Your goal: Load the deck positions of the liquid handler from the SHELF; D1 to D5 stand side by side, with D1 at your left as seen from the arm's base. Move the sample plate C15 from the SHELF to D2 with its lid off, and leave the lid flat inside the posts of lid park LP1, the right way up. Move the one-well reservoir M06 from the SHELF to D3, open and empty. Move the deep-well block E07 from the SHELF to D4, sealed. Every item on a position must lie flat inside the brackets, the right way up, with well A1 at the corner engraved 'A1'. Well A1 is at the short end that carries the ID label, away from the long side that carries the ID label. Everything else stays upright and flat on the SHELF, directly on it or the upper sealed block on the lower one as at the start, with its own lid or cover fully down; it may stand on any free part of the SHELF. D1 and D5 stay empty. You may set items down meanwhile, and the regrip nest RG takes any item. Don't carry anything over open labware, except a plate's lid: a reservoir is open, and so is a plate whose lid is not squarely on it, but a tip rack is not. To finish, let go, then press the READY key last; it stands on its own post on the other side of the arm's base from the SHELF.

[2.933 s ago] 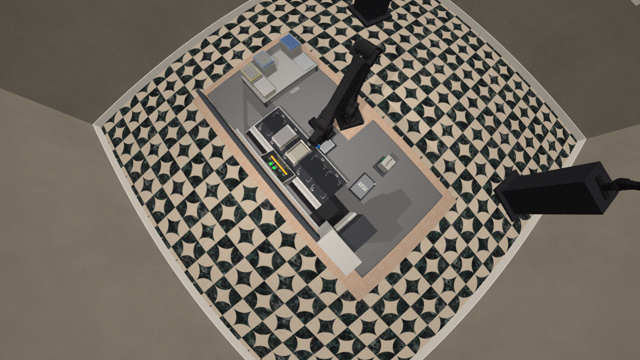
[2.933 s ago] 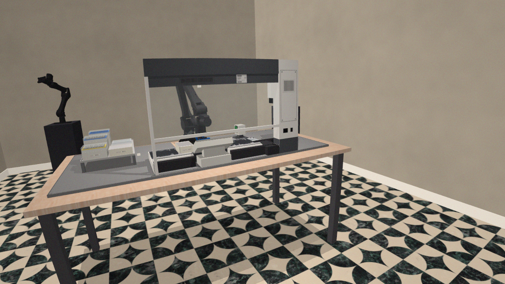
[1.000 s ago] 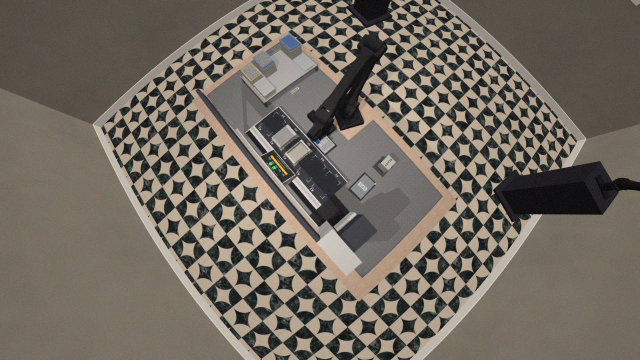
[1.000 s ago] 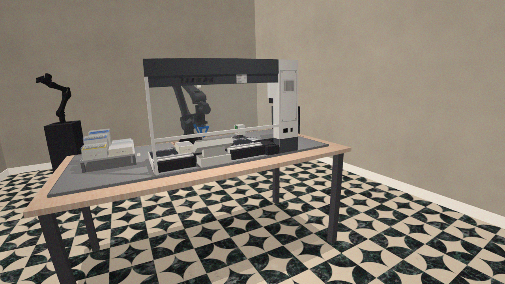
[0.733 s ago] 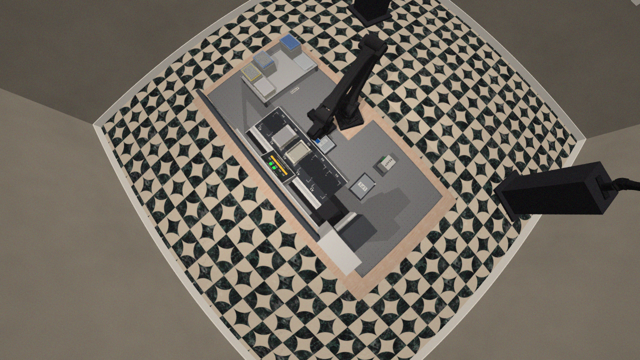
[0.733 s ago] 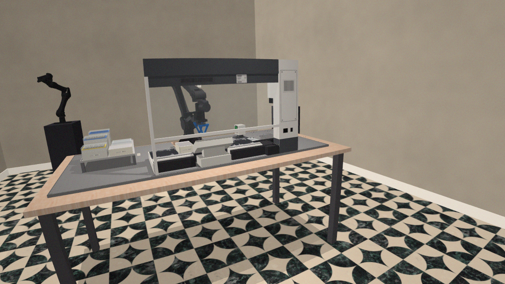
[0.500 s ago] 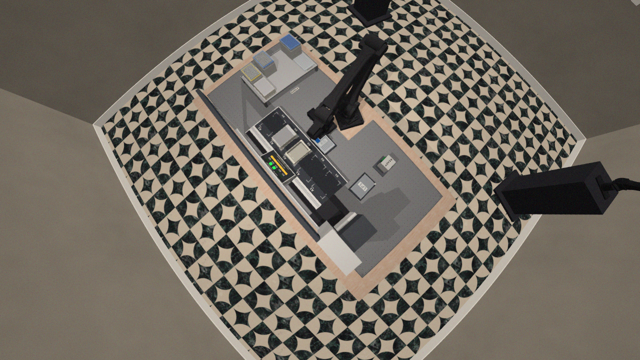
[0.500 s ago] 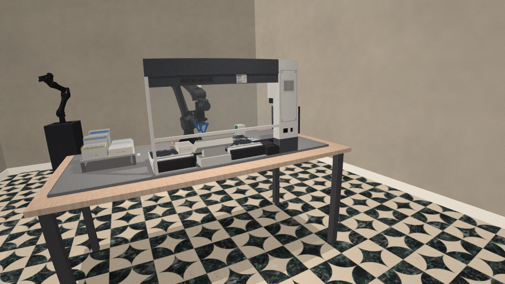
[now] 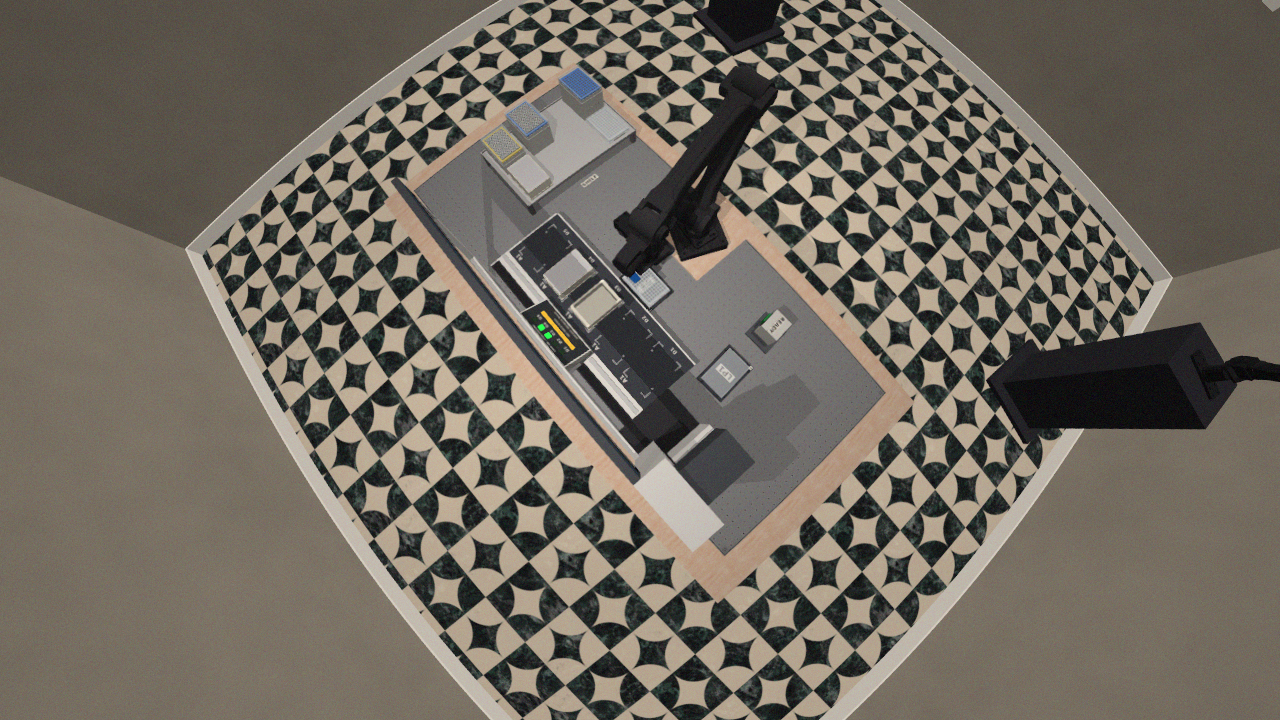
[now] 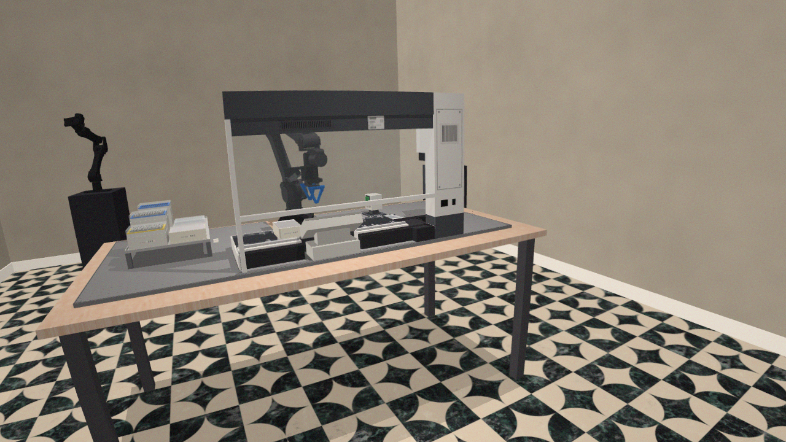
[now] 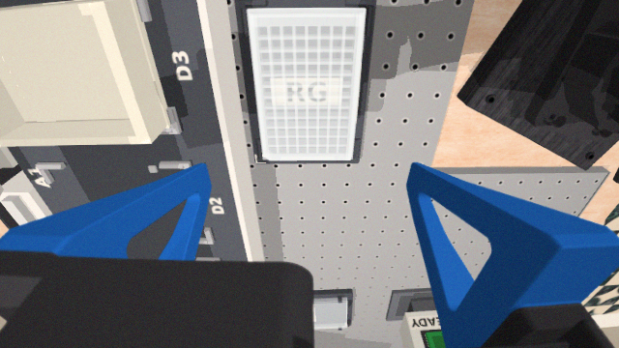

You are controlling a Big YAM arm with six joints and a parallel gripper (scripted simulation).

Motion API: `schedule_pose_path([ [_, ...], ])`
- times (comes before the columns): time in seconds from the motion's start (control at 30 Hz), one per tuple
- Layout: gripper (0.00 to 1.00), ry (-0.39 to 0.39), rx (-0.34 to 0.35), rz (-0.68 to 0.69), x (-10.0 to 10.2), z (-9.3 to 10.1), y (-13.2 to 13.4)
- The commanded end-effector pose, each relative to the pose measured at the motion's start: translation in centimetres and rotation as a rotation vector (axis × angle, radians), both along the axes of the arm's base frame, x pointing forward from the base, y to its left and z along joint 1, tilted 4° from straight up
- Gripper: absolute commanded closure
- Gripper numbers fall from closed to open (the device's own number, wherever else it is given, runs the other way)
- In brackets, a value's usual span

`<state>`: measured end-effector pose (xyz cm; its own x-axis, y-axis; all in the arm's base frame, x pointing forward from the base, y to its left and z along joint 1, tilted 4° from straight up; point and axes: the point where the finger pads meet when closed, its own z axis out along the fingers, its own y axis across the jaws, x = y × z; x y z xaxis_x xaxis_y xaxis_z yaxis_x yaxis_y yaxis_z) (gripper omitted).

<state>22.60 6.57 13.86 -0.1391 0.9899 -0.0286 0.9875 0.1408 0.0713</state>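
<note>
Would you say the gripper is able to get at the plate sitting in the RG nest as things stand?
Probably yes. The gripper hangs above the bench with its jaws wide open and holding nothing, just short of the plate in the RG nest. Nothing lies over the plate, and the bench between them looks free.

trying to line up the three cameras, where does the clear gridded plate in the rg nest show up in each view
Top: the gridded plate lies mid-frame beside the deck rail, just below the open, empty gripper.
Exterior: not visible; the liquid handler's front hides it.
Wrist: upper centre, flat in the dark RG nest, the letters RG showing through it.
Shared landmark: the cream reservoir at D3, at in top and in wrist.
</note>
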Motion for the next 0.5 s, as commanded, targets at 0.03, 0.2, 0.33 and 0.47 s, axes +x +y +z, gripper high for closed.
schedule_pose_path([
  [0.03, 0.0, -0.064, 0.02, 0.006, 1.4, 3.4, 0.9],
  [0.2, 0.0, -0.057, 0.018, 0.006, 1.3, 4.0, 0.9],
  [0.33, 0.0, -0.065, 0.02, 0.005, 1.2, 4.9, 0.9],
  [0.47, 0.0, -0.028, 0.007, 0.009, 0.6, 3.9, 0.6],
])
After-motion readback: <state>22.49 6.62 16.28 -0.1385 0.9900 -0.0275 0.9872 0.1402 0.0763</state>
